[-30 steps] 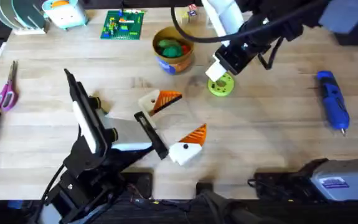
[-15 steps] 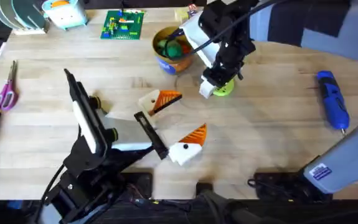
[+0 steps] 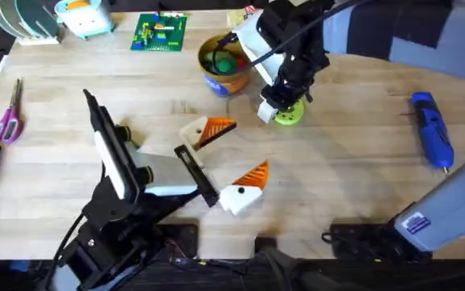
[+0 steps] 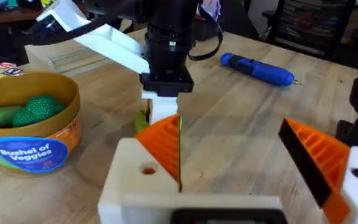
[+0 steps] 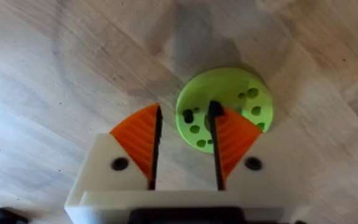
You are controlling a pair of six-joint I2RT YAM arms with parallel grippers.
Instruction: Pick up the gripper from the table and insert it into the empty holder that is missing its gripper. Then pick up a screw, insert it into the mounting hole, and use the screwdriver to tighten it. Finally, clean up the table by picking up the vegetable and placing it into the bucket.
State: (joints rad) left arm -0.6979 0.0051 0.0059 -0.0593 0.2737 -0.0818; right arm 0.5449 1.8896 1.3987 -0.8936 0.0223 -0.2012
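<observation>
- hovering right over the round lime-green plastic disc with holes [image 3: 287, 113] at upper centre of the overhead frame: right gripper [image 3: 274, 111], white blocks tipped with orange ribbed wedges, fingers spread a little with a narrow gap, one orange tip over the disc's edge in the right wrist view, nothing pinched
- resting low at centre of the overhead frame: left gripper [image 3: 228, 162], fingers spread wide, both white blocks wearing orange ribbed wedges, nothing between them
- showing as a small dark round hole [image 4: 148, 169] in the side of the near white finger block in the left wrist view
- sitting at upper centre, just left of the right arm: small round tan-yellow tub with a blue band [image 3: 225, 65], green toy vegetables [image 3: 221, 61] inside
- lying at the right of the overhead frame, well apart from both grippers: bright blue pen-shaped electric screwdriver [image 3: 433, 128], narrow tip toward the lower edge
- lying at the far left edge: purple-handled scissors [image 3: 7, 115]
- spreading beneath everything: light wooden plank tabletop [image 3: 353, 178]
- lying at the top edge: green toy brick plate [image 3: 160, 31]
</observation>
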